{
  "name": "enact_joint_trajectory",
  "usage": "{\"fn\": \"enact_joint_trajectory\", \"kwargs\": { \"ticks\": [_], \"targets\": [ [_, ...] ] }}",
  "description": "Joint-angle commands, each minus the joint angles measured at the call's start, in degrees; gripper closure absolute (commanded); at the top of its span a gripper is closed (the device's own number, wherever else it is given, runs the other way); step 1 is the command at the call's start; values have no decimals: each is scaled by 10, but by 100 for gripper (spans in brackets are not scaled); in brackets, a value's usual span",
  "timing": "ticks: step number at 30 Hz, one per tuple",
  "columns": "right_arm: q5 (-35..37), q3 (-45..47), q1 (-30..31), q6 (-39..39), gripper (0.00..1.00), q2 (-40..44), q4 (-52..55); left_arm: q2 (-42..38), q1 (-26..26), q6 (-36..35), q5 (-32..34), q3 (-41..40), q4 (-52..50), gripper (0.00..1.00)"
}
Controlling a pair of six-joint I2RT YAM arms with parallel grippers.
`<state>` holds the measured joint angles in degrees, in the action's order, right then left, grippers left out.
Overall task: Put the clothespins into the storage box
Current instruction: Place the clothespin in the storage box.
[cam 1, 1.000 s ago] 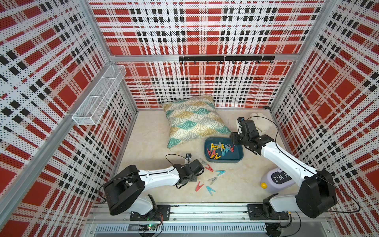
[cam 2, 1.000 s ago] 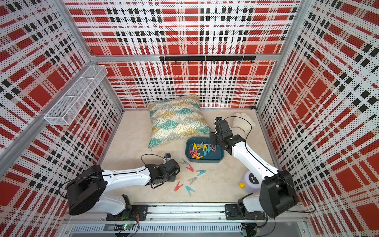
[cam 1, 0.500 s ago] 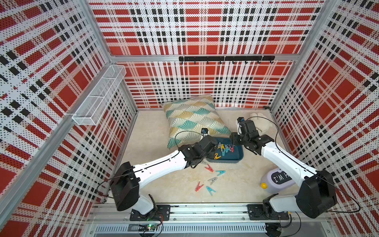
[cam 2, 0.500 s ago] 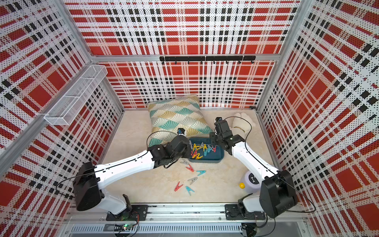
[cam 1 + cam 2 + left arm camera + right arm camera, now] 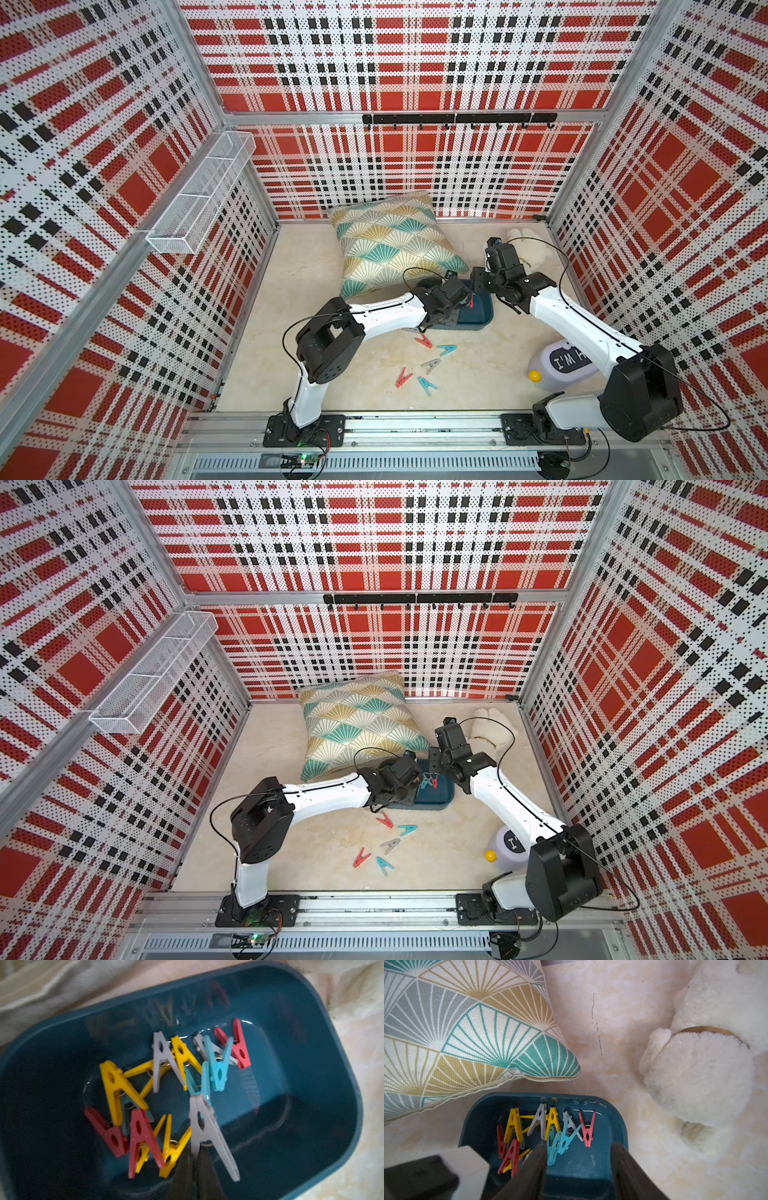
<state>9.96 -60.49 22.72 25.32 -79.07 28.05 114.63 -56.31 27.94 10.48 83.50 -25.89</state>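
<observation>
Pads (image 5: 182, 1167) of the left pincer (image 5: 194, 1153) pinch a grey clothespin (image 5: 204, 1132) above the storage box (image 5: 311, 1053), near the counter's (image 5: 316, 257) middle; its arm (image 5: 382, 316) stretches low, nearly flat. The right pincer (image 5: 577, 1147) hangs half-spread over the box's far corner, forearm (image 5: 573, 316) sloping down.

1. A black label (image 5: 571, 359) on the pale purple bottle (image 5: 540, 368) carries white letters "I'M H" in a top view; the rest is hidden.
2. In a top view, the same label (image 5: 512, 840) shows only "I'".
3. Small marks on the storage box (image 5: 623, 1126) rim, in the right wrist view, cannot be read.
</observation>
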Motion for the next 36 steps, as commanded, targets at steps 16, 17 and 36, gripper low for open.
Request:
{"fn": "enact_joint_trajectory", "kwargs": {
  "ticks": [16,17,36],
  "targets": [
    [11,-14,-10,2,43,17,15,72,-6,-65,2,89,-84,87],
    [11,-15,-11,1,43,16,15,70,-6,-65,5,87,-87,85],
    [-65,9,29,-42,43,65,43,-146,59,-35,70,-3,-93,77]
  ]
}}
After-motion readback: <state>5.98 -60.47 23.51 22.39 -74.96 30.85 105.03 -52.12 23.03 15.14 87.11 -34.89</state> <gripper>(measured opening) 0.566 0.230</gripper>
